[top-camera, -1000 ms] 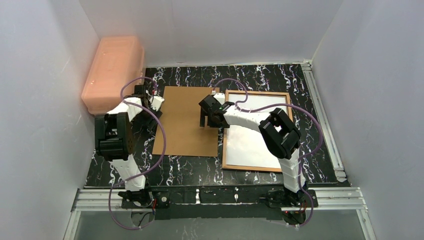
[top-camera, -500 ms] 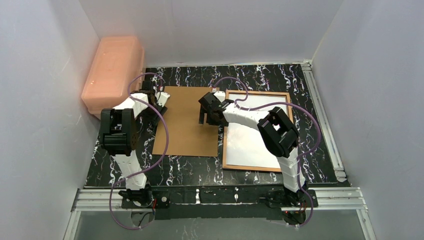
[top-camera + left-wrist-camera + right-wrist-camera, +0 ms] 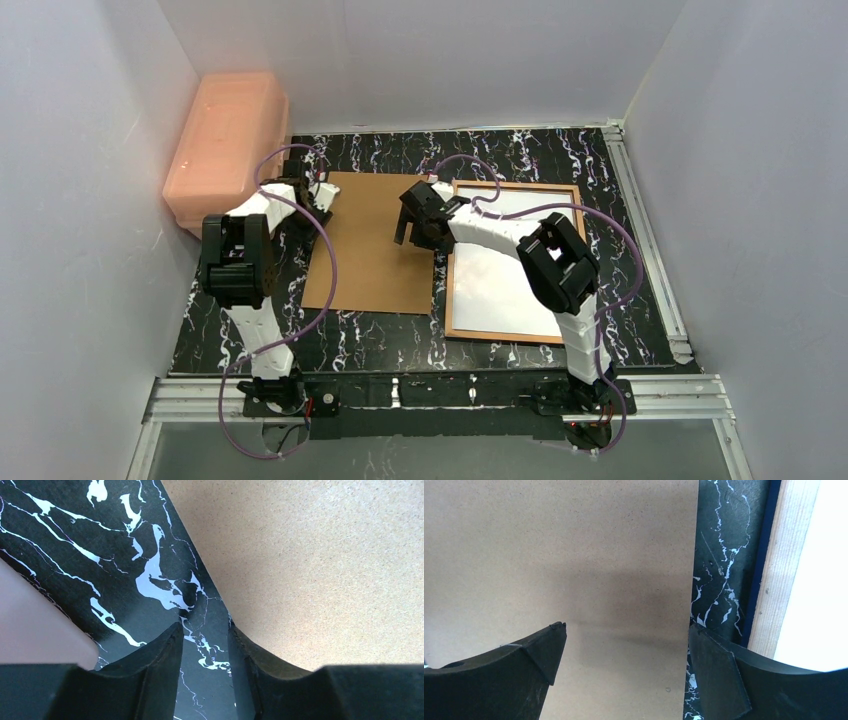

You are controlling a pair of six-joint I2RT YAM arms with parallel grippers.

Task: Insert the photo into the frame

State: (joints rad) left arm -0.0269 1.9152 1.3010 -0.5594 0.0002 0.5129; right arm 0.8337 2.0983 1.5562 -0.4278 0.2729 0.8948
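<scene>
The frame (image 3: 512,186), with light wood rear edges, lies flat at the right with a plain white surface (image 3: 505,285) inside it. No beach print shows. In the right wrist view the frame's wood edge (image 3: 784,570) has a navy strip beside it. A brown backing board (image 3: 375,250) lies left of the frame. My right gripper (image 3: 415,240) is wide open over the board's right edge (image 3: 625,627), one finger over the board (image 3: 574,555) and one over the table. My left gripper (image 3: 312,197) sits at the middle of the board's left edge, narrowly open and empty.
A pink plastic bin (image 3: 228,140) leans at the far left, close behind my left gripper, and shows in the left wrist view (image 3: 35,625). The black marbled table (image 3: 520,150) is ringed by white walls. A metal rail (image 3: 650,250) runs along the right side.
My left gripper has moved right and farther back, to the middle of the board's left edge. My right gripper has shifted slightly to the left. The board's near right corner seems slightly further left.
</scene>
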